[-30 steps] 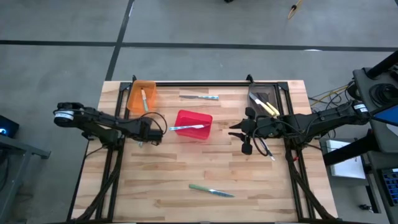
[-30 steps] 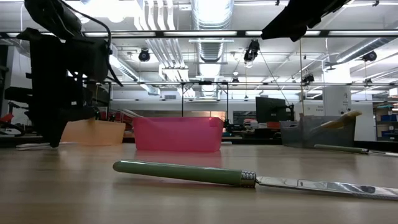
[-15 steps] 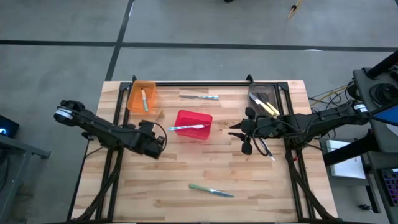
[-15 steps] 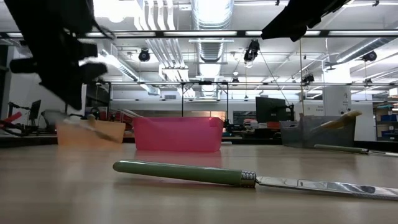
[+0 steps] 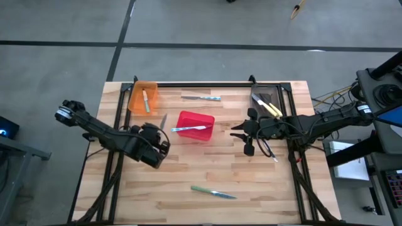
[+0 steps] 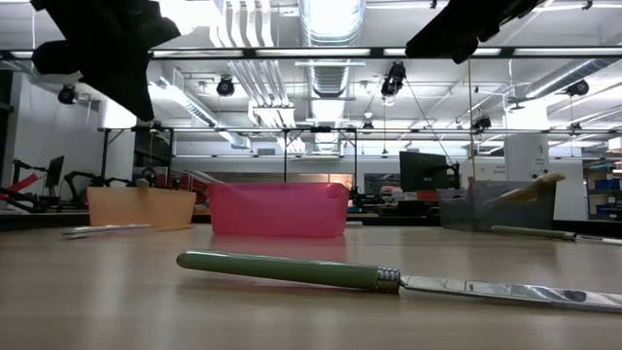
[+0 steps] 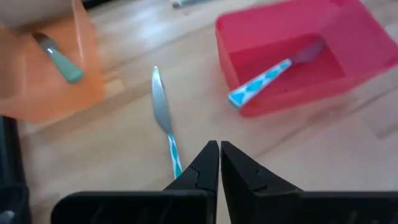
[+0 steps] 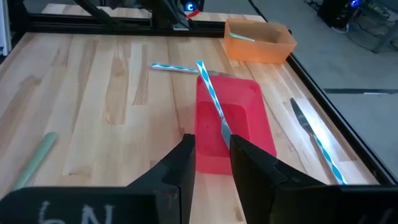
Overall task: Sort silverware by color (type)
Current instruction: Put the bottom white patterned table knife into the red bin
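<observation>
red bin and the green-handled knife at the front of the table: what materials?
Red bin: looks like translucent plastic; light glows through its thin walls in the low view, smooth semi-gloss finish. Green-handled knife: handle appears to be matte pastel plastic, possibly resin; blade is shiny silver metal, with a ribbed metal collar where they join.

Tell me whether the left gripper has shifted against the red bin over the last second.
Yes. In the low view the left gripper has risen off the table to the side of the red bin, leaving a blue-handled knife on the wood.
</observation>
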`<state>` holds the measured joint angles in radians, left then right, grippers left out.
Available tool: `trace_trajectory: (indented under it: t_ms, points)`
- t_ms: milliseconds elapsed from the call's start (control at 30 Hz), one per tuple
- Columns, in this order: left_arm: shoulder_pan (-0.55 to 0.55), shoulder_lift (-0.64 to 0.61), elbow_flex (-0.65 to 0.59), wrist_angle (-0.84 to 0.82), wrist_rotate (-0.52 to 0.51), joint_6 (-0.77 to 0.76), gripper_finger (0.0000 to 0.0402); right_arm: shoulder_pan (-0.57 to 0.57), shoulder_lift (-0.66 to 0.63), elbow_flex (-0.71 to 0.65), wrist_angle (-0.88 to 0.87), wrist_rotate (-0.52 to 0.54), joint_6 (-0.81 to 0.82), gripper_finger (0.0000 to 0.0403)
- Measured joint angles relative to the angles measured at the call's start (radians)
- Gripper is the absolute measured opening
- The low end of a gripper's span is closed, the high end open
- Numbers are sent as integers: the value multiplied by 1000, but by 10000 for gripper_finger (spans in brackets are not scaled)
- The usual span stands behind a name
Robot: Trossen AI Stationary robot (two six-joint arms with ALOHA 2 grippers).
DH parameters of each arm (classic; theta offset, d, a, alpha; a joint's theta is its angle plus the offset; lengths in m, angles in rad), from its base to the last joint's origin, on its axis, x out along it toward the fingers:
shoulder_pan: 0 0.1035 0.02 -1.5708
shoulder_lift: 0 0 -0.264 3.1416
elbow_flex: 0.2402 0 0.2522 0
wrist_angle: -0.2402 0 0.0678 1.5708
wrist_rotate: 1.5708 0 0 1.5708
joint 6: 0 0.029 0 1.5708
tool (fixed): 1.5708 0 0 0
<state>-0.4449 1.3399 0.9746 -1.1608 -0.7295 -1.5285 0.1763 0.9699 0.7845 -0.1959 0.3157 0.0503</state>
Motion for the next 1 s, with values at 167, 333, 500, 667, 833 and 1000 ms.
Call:
trace_trajectory:
  t_ms: [167, 333, 500, 667, 833, 1000]
  points:
    - [-9, 0, -50, 94, 40, 4, 0, 0, 0, 0, 0, 0, 0, 93]
    - [-17, 0, -137, 221, 49, -32, 0, 0, 0, -1, -1, 0, -1, 98]
    - [-17, 0, -233, 307, 68, -117, 15, 0, 0, -2, -1, 0, -1, 96]
    - [-16, 0, -308, 334, 75, -189, 58, 0, 0, -2, -2, 0, -2, 91]
    - [-9, 0, -376, 405, 70, -217, 108, 0, 0, -2, -2, 0, -2, 94]
    - [1, 0, -433, 477, 60, -202, 156, 0, 0, -2, -3, 0, -2, 101]
